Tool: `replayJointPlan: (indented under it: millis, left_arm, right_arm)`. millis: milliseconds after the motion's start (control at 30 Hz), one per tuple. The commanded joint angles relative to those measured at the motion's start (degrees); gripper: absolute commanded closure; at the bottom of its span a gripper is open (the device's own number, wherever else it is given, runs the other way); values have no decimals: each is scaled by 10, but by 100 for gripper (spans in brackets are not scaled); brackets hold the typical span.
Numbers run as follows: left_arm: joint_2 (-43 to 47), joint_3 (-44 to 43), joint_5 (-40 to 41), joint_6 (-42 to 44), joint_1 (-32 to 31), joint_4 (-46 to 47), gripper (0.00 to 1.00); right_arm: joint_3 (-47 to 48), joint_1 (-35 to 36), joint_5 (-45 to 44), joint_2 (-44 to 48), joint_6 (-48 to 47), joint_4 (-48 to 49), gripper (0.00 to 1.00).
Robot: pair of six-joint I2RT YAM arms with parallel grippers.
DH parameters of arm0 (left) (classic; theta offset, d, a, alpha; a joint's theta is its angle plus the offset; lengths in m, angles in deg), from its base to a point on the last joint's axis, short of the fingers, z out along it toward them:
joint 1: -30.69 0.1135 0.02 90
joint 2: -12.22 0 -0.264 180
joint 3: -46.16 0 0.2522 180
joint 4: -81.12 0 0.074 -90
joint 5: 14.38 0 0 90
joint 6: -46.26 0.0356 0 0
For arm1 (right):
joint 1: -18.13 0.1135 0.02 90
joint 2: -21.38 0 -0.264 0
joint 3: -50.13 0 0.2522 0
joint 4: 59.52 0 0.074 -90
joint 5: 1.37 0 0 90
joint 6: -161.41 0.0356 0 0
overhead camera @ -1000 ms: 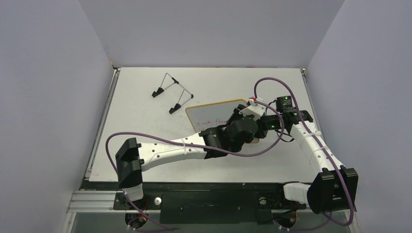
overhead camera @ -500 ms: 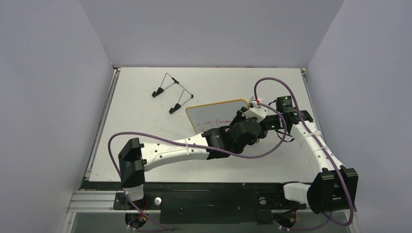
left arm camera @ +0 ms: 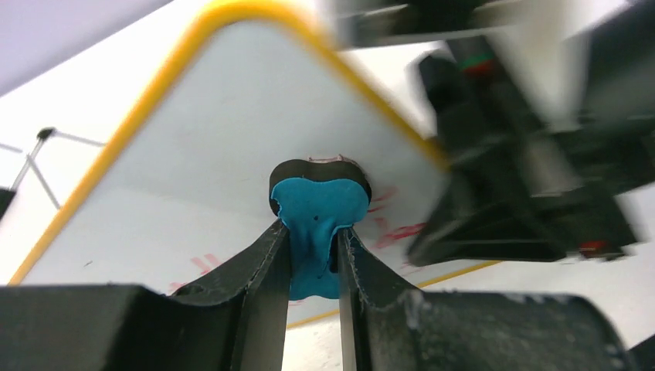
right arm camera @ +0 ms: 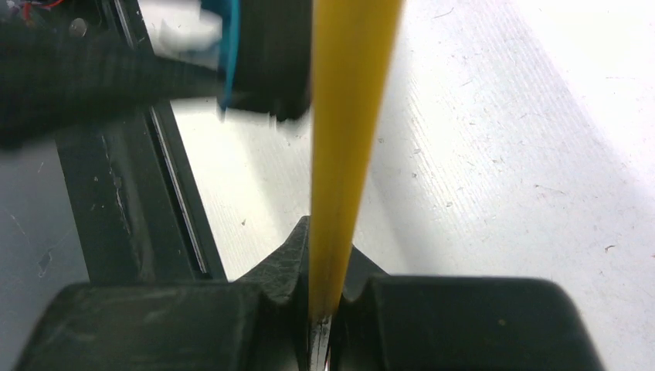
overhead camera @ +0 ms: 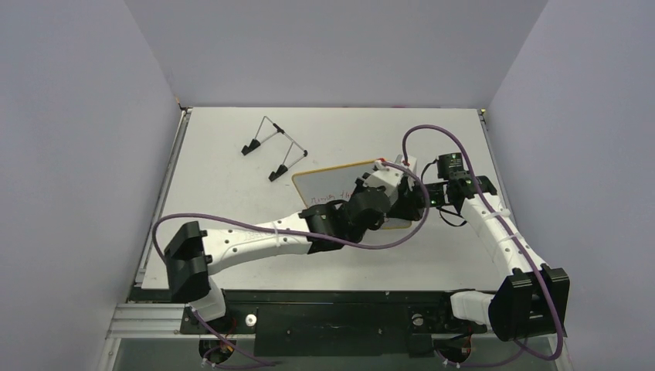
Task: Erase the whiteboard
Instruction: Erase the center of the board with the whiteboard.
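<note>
Wiping looks to be in hand: the left gripper [left arm camera: 313, 241] is pinching a blue eraser [left arm camera: 318, 205] against the whiteboard [overhead camera: 328, 184], which is sitting right of the table's [overhead camera: 224, 201] middle. The right gripper [right arm camera: 323, 259] is clamping the board's three o'clock rim. Red writing [left arm camera: 395, 230] is showing at the eraser's four o'clock, so the next stroke probably needs to sweep there.

The whiteboard [left arm camera: 224, 147] has a smooth, slightly glossy white face and a yellow plastic-looking rim, the eraser [left arm camera: 318, 220] looks soft blue foam, and the table [right arm camera: 502, 154] is matt, finely scuffed white
</note>
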Motion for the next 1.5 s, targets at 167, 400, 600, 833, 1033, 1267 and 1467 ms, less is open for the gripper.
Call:
replayJointPlan:
  millis: [167, 400, 600, 833, 1033, 1267, 1467]
  left_arm:
    - [199, 156, -90, -104, 144, 70, 100]
    - [212, 230, -130, -145, 163, 132, 100]
    - [204, 299, -100, -175, 167, 186, 100]
    - [217, 398, 10, -214, 211, 248, 100]
    - [226, 460, -22, -239, 298, 293, 100]
    - [266, 493, -94, -247, 358, 314, 100]
    - [372, 514, -182, -249, 367, 267, 100]
  right_arm:
    - [7, 11, 48, 31, -26, 8, 100]
    - [7, 11, 48, 30, -26, 8, 100]
    - [8, 8, 48, 31, -25, 8, 100]
    - [7, 8, 50, 32, -26, 8, 100]
    - [7, 8, 49, 33, -25, 8, 100]
    - [7, 8, 45, 30, -25, 9, 100]
    - [1, 8, 3, 28, 12, 46, 100]
